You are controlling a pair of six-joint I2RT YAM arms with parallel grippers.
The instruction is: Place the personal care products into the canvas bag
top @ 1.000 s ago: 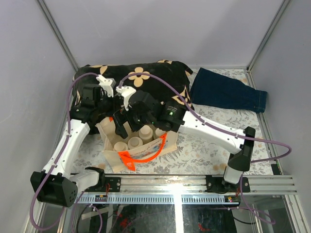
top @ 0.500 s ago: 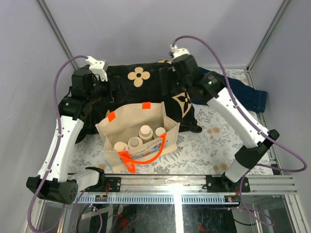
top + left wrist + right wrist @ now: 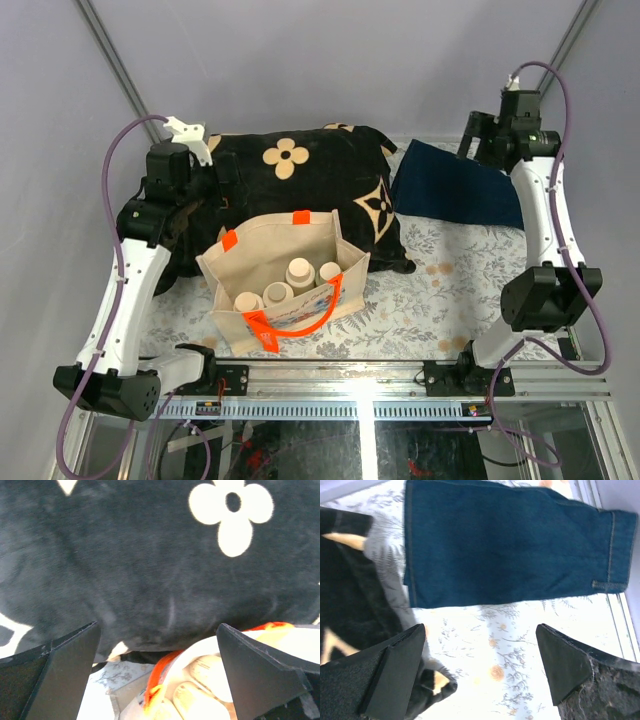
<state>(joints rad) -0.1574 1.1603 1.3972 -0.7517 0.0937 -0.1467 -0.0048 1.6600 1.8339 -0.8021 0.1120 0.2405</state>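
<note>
I am seeing all four bottles (image 3: 299, 270) standing upright inside the canvas bag (image 3: 280, 238), caps up and grouped toward its front wall, so I am judging the loading as done. The left gripper (image 3: 157, 626) is hovering over the black flowered cushion (image 3: 300, 180) just behind the bag, jaws spread wide and carrying nothing. Its wrist view is catching the bag's mouth and a couple of bottles at the bottom edge. The right gripper (image 3: 481, 627) is hanging well apart at the far right, over the folded denim cloth (image 3: 455, 185), jaws likewise wide and empty.

What I am watching for now is the retreat. The bag is soft and unsupported, and its front orange handle (image 3: 300, 322) is drooping outward over the printed side. If I bring the left arm down and forward carelessly, a finger could hook the rim or a strap and drag the bag over, spilling the bottles. The right arm's cable (image 3: 560, 110) is looping wide, and a fast swing could brush the cushion.
</note>
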